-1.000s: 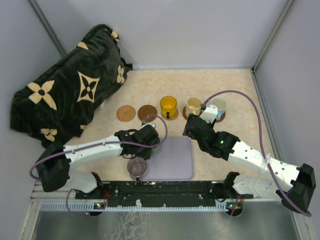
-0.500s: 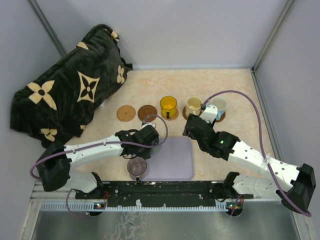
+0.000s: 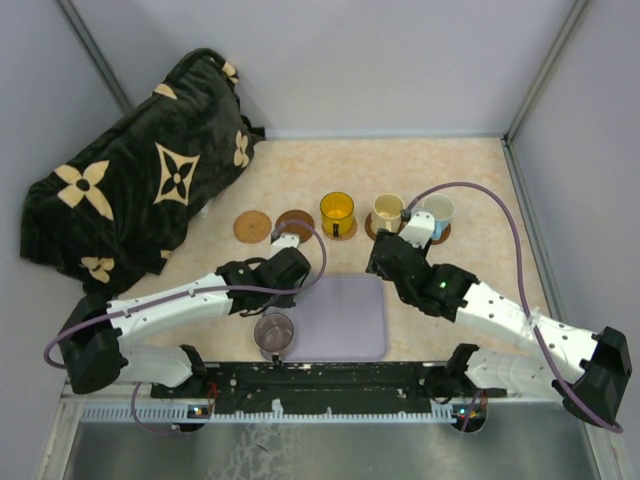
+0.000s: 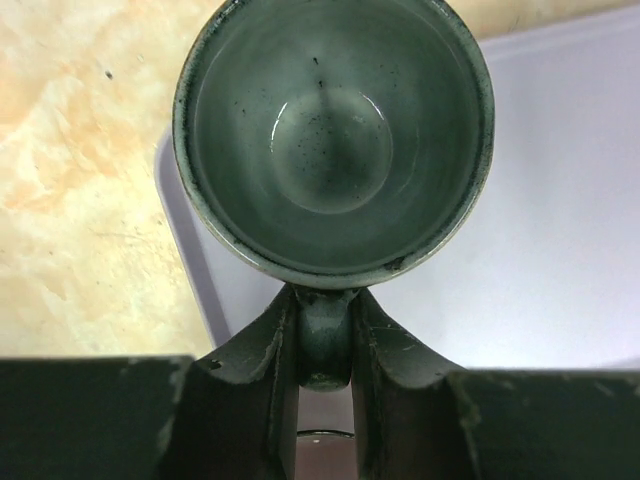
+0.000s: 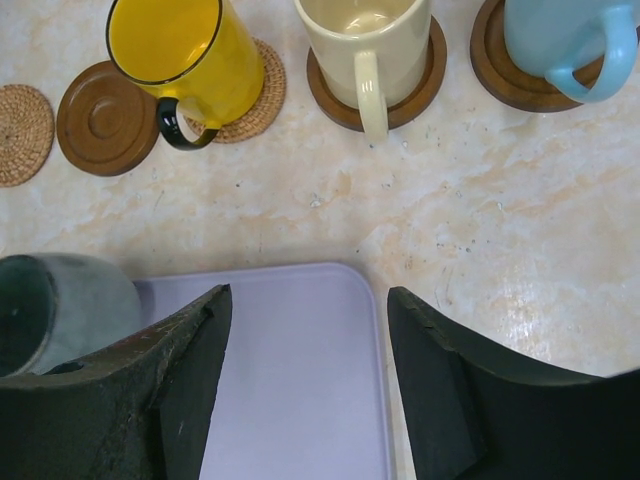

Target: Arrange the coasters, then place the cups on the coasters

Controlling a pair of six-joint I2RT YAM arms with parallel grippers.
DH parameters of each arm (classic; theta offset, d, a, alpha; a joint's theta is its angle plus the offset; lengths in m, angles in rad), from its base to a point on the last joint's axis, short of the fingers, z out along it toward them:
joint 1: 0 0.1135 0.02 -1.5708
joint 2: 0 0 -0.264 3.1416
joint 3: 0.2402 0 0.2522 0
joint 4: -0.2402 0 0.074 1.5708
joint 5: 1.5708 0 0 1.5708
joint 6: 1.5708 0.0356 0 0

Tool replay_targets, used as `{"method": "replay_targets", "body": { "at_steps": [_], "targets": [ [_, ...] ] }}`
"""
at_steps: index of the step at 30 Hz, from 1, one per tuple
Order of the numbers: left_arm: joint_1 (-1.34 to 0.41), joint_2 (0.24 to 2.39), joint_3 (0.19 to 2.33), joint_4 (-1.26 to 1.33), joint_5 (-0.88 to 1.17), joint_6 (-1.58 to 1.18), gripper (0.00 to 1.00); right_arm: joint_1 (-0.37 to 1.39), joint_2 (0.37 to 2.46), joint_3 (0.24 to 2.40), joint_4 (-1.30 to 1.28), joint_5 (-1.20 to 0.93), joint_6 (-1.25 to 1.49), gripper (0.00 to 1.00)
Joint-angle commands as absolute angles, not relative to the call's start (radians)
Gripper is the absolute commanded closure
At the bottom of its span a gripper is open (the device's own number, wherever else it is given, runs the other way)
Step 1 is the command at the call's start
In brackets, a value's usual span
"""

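**Left end effector gripping the dark green cup at the tray corner**

Your left arm is reaching from its base across the bench (image 3: 470, 170) toward the middle, its wrist pointing at the row of coasters. Its left end effector (image 4: 325, 312) is pinching narrow on the handle of the dark green cup (image 4: 330, 140), which is sitting upright over the far left corner of the lavender tray (image 4: 560, 200); you cannot tell whether the cup is lifted or resting.

Your right arm is stretching in from the right, and its right end effector (image 5: 308, 305) is hanging wide and holding nothing above the tray's far right corner.

You are looking at five cups. The yellow cup (image 5: 185, 45), cream cup (image 5: 365, 35) and blue cup (image 5: 560, 35) are each standing on a coaster. The purple-grey cup (image 3: 273, 332) is sitting at the tray's near left corner. The fifth is in your grip.

You are looking at five coasters in one row: a bare woven coaster (image 5: 20, 120), a bare dark wooden coaster (image 5: 105, 118), and three under cups.
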State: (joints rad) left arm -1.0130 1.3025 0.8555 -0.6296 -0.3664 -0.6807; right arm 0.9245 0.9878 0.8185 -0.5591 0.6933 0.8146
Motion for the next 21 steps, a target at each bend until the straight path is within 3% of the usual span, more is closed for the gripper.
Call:
{"method": "replay_targets", "body": {
  "at_steps": [1, 11, 21],
  "targets": [
    [-1.015, 1.239, 0.899, -0.5, -0.517, -0.682, 1.0, 0.923, 0.969, 0.808, -0.52, 0.709, 0.819, 0.36],
    [-0.962, 1.325, 0.967, -0.366, -0.707, -0.554, 1.0, 0.923, 0.964, 0.786, -0.528, 0.713, 0.825, 0.39],
    [-0.723, 1.505, 1.091, -0.295, -0.576, -0.441, 1.0, 0.923, 0.914, 0.775, -0.557, 0.739, 0.83, 0.41]
  ]
}}
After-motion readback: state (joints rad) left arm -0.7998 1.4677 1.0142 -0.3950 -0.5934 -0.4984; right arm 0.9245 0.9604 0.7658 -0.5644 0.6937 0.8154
